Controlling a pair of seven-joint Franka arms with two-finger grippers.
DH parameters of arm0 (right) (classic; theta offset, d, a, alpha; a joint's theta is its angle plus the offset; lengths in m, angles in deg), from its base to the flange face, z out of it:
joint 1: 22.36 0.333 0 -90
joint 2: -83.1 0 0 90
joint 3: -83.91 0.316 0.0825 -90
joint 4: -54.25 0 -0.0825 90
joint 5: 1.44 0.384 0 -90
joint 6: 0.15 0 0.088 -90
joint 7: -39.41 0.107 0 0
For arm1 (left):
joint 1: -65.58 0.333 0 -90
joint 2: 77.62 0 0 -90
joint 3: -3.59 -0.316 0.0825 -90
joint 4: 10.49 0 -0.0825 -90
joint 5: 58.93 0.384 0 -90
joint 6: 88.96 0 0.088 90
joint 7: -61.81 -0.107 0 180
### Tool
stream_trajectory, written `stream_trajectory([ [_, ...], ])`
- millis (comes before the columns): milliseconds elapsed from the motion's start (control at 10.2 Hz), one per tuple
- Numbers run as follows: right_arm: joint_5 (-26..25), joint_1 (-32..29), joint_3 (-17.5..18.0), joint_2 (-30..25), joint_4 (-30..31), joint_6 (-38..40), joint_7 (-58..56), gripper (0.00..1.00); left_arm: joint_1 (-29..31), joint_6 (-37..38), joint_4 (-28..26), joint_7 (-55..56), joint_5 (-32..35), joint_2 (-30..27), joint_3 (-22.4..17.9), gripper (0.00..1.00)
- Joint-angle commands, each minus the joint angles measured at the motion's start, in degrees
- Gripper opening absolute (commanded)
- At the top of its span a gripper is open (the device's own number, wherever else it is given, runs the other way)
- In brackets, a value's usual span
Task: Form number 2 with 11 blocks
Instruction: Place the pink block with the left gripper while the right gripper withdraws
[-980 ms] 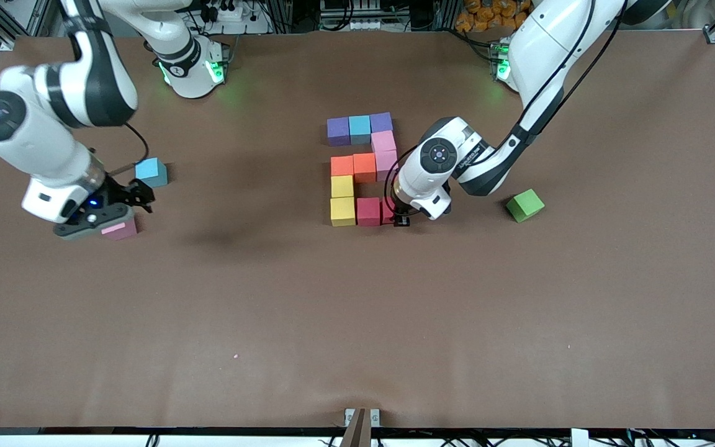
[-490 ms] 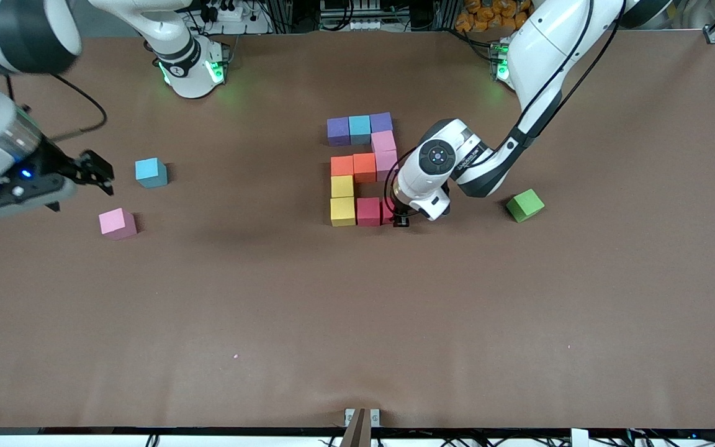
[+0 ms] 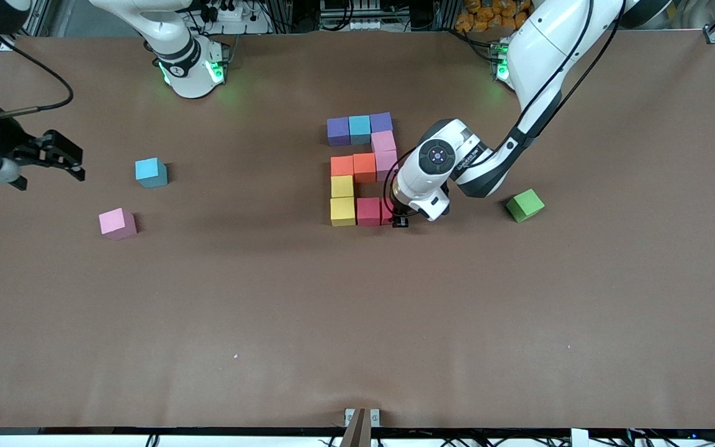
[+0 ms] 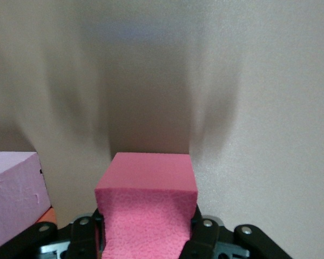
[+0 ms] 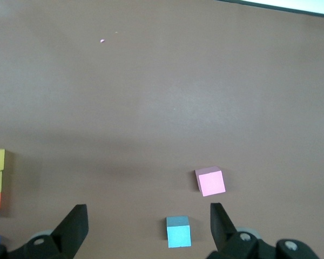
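Right pincer (image 3: 53,155) risen off pink block (image 3: 116,223), apparently.

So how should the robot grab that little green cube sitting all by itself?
Best from straight above, fingers closing on two opposite flat side faces of the small matte green cube. It sits alone on the brown table, so nothing crowds its sides, but it is turned at an angle to the block digit, so the gripper would probably need to twist to match its faces.
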Motion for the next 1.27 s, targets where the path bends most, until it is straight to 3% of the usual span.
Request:
stream_trajectory([
  [0, 0.75, -2.15, 0.76, 1.00, -2.21, 1.01, 1.29, 1.00, -0.73, -0.35, 0.68, 1.88, 1.50, 0.45, -0.49, 0.58],
  [98, 0.31, -2.33, 0.84, 1.09, -2.21, 0.75, 0.94, 1.00, -0.82, -0.35, 0.76, 1.87, 1.50, 0.45, -0.49, 1.00],
  [588, -1.62, -2.42, 0.84, 1.52, -2.48, 0.57, -1.70, 1.00, 0.23, 0.00, 1.20, 3.97, 1.50, -1.74, -0.41, 1.00],
  [882, -0.83, -2.60, 0.93, 1.61, -3.36, 1.28, -1.26, 1.00, 0.41, 2.72, 1.29, 3.90, 0.72, -6.91, -0.06, 1.00],
  [1176, -1.09, -2.86, 0.84, 2.84, -4.41, 2.50, -1.52, 1.00, 3.82, 2.99, 2.08, 3.55, 0.19, -9.65, 3.10, 1.00],
])
